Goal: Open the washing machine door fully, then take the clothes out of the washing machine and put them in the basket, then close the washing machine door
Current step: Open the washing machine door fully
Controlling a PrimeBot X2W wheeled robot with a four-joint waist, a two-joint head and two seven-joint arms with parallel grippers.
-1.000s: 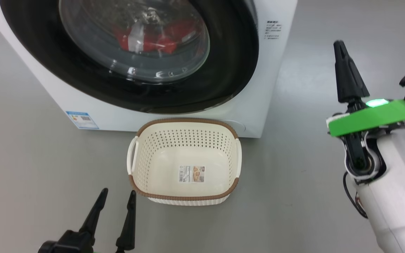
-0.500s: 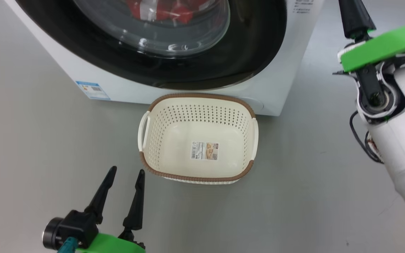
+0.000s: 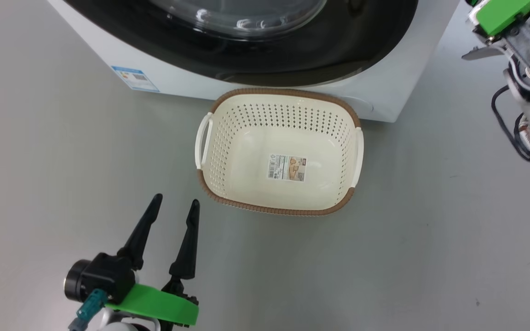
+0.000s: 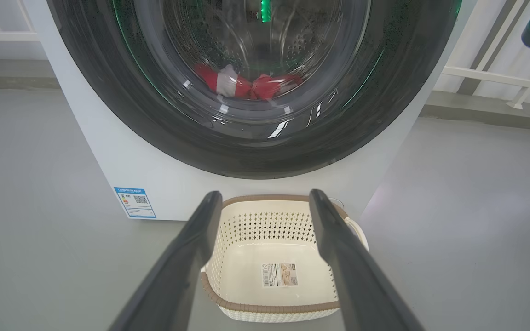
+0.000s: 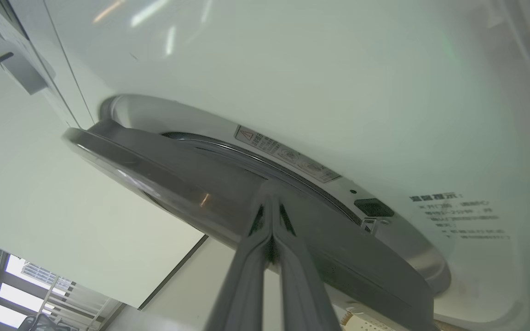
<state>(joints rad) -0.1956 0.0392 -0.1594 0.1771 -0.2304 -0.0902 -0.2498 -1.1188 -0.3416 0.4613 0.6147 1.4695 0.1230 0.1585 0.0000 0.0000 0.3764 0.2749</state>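
Since the earlier frame our right claw [image 5: 272,202], fingers together, has reached the washing machine door [image 5: 154,170] rim. Our left claw [image 3: 176,200], apart, hovers near the empty basket [image 3: 283,93]; clothes [image 4: 265,87] lie behind the door glass.

A warning triangle [image 5: 245,134] reads, on the washing machine [image 5: 292,69].
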